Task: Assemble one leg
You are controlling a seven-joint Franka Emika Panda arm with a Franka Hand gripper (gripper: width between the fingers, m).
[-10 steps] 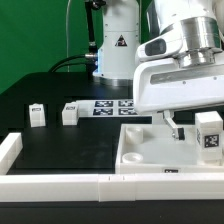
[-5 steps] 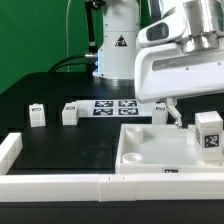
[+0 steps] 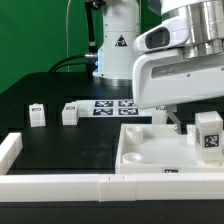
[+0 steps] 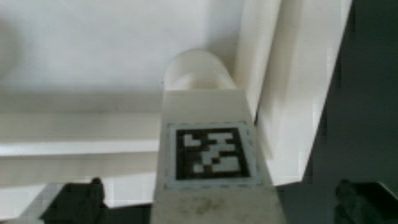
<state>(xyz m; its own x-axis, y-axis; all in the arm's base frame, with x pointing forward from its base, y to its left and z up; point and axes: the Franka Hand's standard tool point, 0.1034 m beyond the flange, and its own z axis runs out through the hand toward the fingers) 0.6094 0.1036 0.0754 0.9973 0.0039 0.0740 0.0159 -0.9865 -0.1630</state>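
Observation:
A leg (image 3: pixel 208 135), a small white block with a black-and-white tag, stands on the large white panel (image 3: pixel 145 150) at the exterior view's right. My gripper (image 3: pixel 180 122) hangs just above the panel beside this leg; one dark finger (image 3: pixel 172 121) shows, the other is hidden. In the wrist view the tagged leg (image 4: pixel 214 130) stands between my two dark fingertips (image 4: pixel 71 203), with a gap on each side. The gripper (image 4: pixel 217 206) is open and holds nothing.
Two more white legs (image 3: pixel 37 115) (image 3: pixel 70 114) stand on the black table at the exterior view's left. The marker board (image 3: pixel 112 107) lies behind them. Long white rim bars run along the front (image 3: pixel 60 185) and left (image 3: pixel 9 150).
The gripper has risen a little from the panel and its finger has hardly moved sideways in the exterior view. The leg on the panel has stayed where it was.

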